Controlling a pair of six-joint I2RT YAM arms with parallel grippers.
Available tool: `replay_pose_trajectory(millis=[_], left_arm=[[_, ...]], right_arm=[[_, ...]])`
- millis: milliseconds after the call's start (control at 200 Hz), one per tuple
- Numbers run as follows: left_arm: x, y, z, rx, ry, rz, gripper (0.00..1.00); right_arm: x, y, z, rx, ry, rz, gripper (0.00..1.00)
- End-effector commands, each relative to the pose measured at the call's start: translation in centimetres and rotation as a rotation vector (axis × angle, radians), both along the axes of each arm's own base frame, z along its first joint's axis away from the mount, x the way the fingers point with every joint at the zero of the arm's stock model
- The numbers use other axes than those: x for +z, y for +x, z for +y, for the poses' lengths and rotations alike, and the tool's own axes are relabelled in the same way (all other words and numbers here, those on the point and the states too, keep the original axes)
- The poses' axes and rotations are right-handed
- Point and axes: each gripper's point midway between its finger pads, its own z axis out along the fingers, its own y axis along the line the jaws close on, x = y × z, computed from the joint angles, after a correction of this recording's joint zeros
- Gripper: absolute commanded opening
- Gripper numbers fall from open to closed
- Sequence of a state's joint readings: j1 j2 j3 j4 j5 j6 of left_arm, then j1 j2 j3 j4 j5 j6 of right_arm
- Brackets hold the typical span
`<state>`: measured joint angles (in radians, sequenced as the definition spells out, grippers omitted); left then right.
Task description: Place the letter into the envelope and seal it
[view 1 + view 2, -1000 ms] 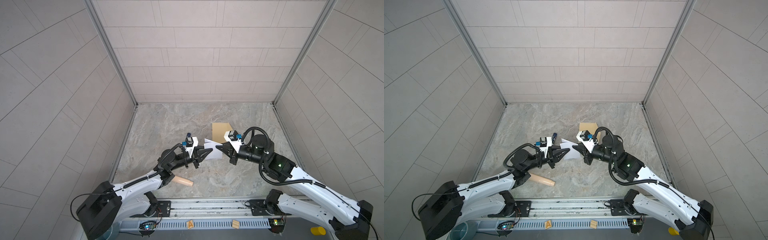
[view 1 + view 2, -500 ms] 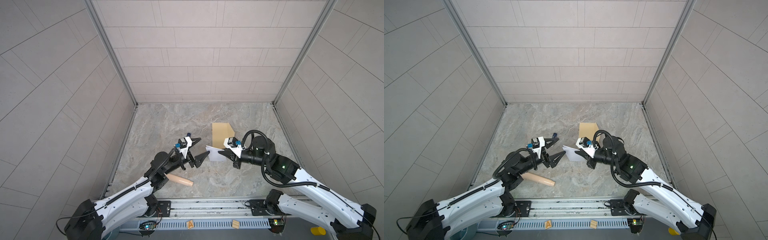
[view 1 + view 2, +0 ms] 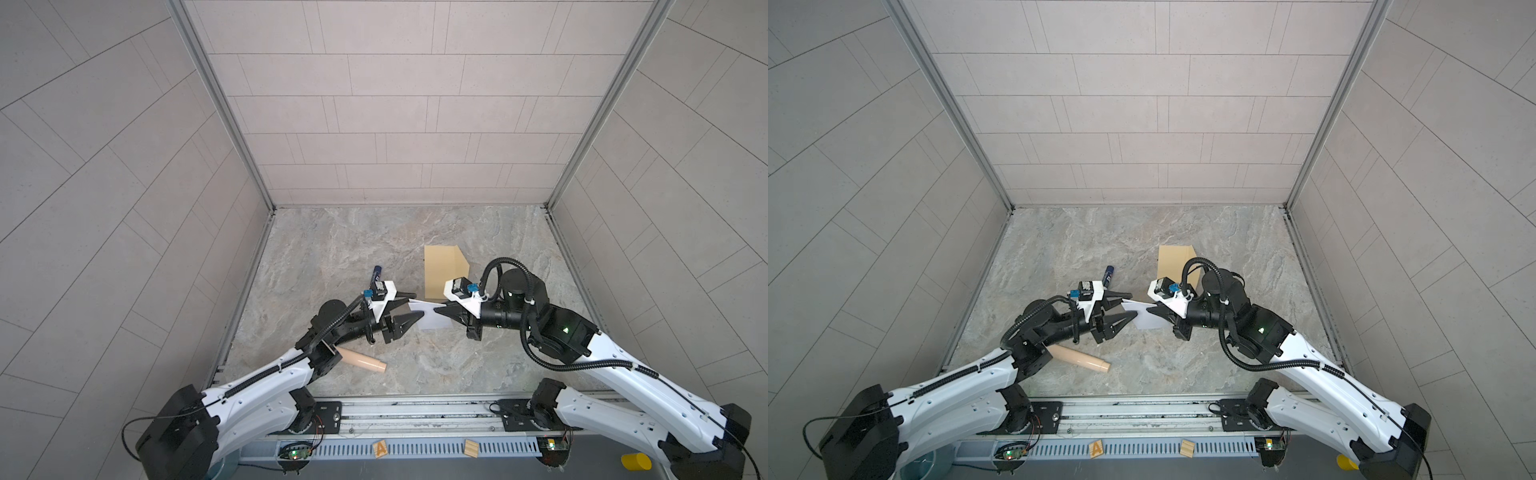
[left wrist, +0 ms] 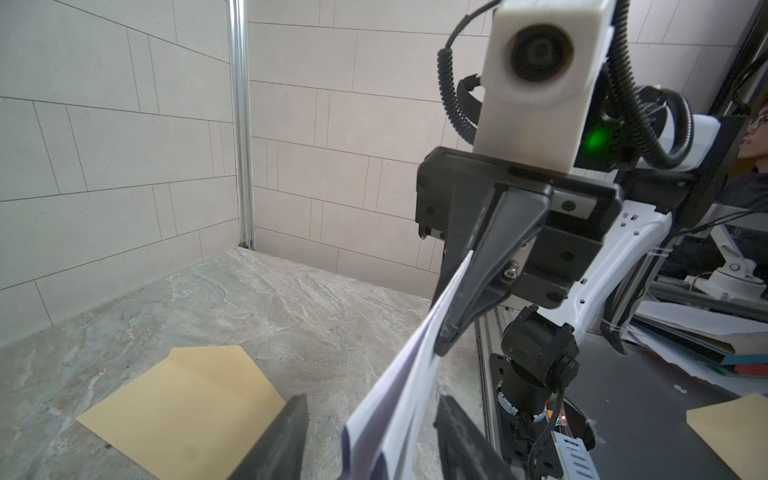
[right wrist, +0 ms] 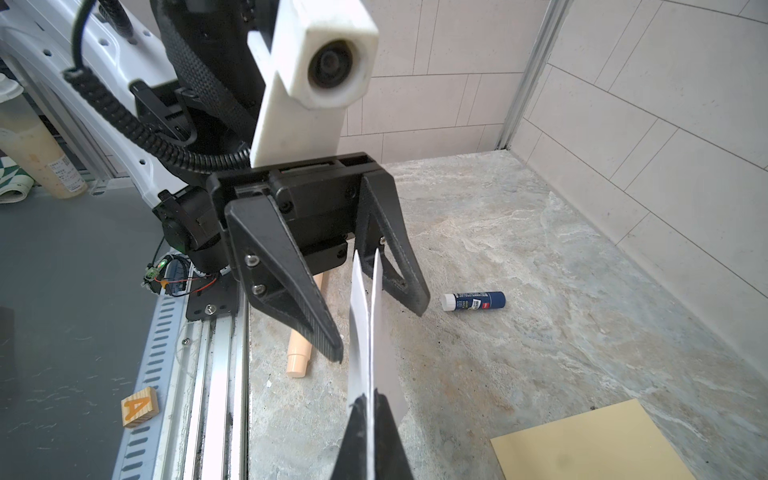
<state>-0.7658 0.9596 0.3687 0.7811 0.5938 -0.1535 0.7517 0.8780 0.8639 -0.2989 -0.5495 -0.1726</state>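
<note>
Ana: Half a second back the left jaws stood clear of the paper. Now the left arm has swung in again and they straddle its free end.

Ben: Biggest first, then: the grey marbled stone worktop (image 3: 374, 241). Flat on it lies the plain tan paper envelope (image 3: 442, 270), its long axis running from the rail toward the back wall, with the angled flap along its right side.

Ana: And the letter, the folded white paper sheet (image 3: 430, 320)?

Ben: It's held up off the worktop, just nearer the rail than the envelope. Its long axis runs from arm to arm in both top views, free end toward the left arm. The right jaws are pinched tight on the other end. The left jaws stand partly apart, one finger on each side of the sheet. I cannot tell whether either touches it.

Ana: The top views give only a white patch. The right wrist view shows the letter (image 5: 365, 324) as two layers edge-on, and the left wrist view shows its dark blue edge and the envelope's fold line.

Ben: Smaller things: a beige wooden peg (image 3: 363, 360) lies under the left arm. A blue glue stick with a white cap (image 5: 473, 301) lies beyond the left jaws, its label too small to read.

Ana: The only readable writing is an orange "A" on the small wooden block (image 5: 139, 411) by the rail.
</note>
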Motion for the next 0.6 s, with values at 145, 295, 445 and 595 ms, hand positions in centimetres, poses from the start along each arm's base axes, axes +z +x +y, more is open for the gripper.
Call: replay_pose_trajectory(millis=[145,295,445,595], left_arm=[[2.6,-0.8,-0.3,-0.057,-0.055,-0.062,0.15],[2.9,-0.5,-0.3,-0.041,-0.066,-0.054,0.00],[4.1,1.3,0.3,0.056,-0.152,-0.004,0.00],[5.0,4.5,2.5,0.257,-0.277,0.113,0.00]], right_arm=[[1.1,0.2,0.1,0.002,0.008,-0.027,0.00],[1.1,0.5,0.0,-0.017,0.010,-0.026,0.00],[1.4,1.6,-0.3,-0.084,0.022,-0.043,0.26],[2.0,4.6,-1.5,-0.280,0.087,-0.056,0.47]])
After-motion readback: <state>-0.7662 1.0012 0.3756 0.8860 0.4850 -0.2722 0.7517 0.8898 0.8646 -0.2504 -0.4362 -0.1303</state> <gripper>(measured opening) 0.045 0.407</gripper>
